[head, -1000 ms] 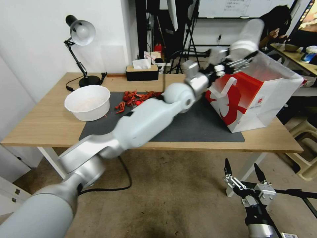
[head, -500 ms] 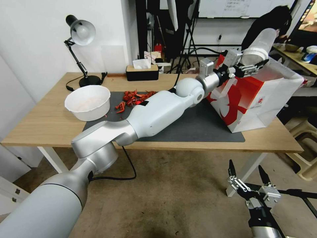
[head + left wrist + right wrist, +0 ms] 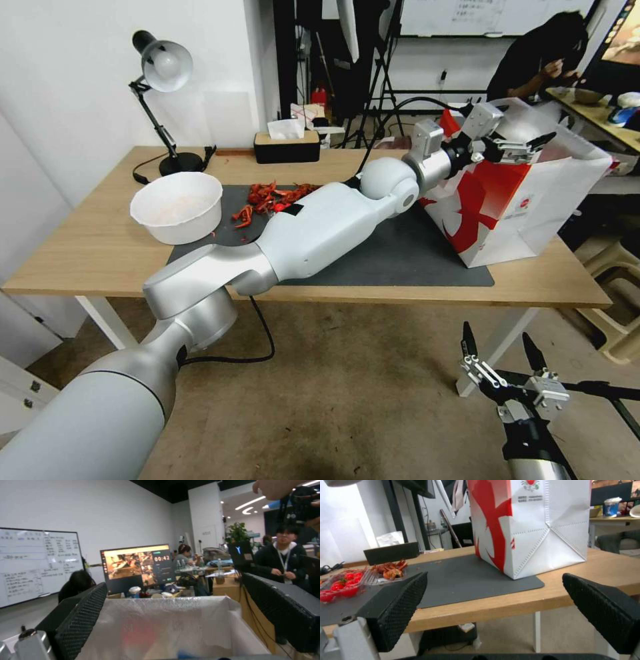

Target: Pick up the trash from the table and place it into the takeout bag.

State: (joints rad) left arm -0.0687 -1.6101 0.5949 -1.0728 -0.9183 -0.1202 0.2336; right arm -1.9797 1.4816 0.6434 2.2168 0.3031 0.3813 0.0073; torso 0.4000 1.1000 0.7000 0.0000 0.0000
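The takeout bag [image 3: 520, 207] stands tilted at the right end of the table [image 3: 100, 253], on the dark mat [image 3: 400, 257]. My left gripper [image 3: 533, 145] hovers over the bag's open top, open and holding nothing. In the left wrist view its fingers [image 3: 83, 615] spread wide above the bag's white inside [image 3: 173, 630]. A white bowl [image 3: 177, 207] and red crayfish shells [image 3: 273, 197] lie on the left part of the table. My right gripper [image 3: 497, 333] hangs open in front of the table's front edge, facing the bag [image 3: 533, 525].
A desk lamp [image 3: 163, 67] and a black tissue box [image 3: 287, 143] stand along the table's back edge. A black cable [image 3: 260, 347] hangs from the left arm. A clear tray of red bits [image 3: 343, 585] sits on the mat.
The left gripper held a clear white-lidded cup over the bag; it has since lowered a little and opened, and the cup is gone from its fingers. The right arm barely moved.
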